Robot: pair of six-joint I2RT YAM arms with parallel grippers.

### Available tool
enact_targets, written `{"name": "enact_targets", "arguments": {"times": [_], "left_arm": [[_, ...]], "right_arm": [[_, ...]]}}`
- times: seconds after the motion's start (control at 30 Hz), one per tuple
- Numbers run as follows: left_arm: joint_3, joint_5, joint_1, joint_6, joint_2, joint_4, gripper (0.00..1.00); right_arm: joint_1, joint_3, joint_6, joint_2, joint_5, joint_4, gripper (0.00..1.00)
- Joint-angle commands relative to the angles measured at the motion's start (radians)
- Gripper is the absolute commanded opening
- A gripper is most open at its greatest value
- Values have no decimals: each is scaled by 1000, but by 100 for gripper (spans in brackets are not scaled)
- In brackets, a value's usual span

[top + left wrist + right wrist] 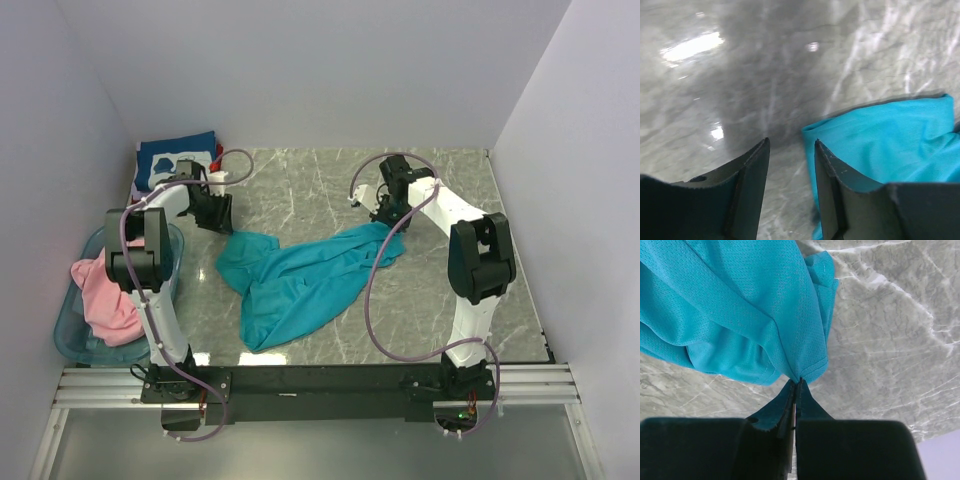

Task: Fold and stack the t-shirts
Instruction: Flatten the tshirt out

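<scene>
A teal t-shirt (300, 285) lies crumpled across the middle of the marble table. My right gripper (796, 382) is shut on a hem corner of the teal t-shirt (740, 305), at the cloth's far right end (385, 230). My left gripper (791, 145) is open just above the table, its right finger (832, 180) against the edge of the teal t-shirt (890, 145), nothing between the jaws. In the top view the left gripper (213, 222) hovers by the shirt's far left corner. A pink t-shirt (105, 295) fills the basket. A folded navy t-shirt (175, 160) with white print lies at the back left.
A translucent light-blue basket (70, 335) stands at the near left beside the left arm. A bit of red cloth (217, 152) shows beside the navy shirt. White walls close in the table on three sides. A purple cable loops from each arm.
</scene>
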Motion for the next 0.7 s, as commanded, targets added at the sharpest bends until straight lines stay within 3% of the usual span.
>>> {"name": "enact_targets", "arguments": {"times": [0.0,0.37,0.67], "left_arm": [[-3,17,26,5,-1,13,47],[-8,63,12,28,10,5,49],[-54,-30,-60,20,25,47,47]], "right_arm": [[7,25,3,-58,9,-4,0],[7,31,26,-84,-5,-23,0],[5,36,40,-101,-3,-34,0]]}}
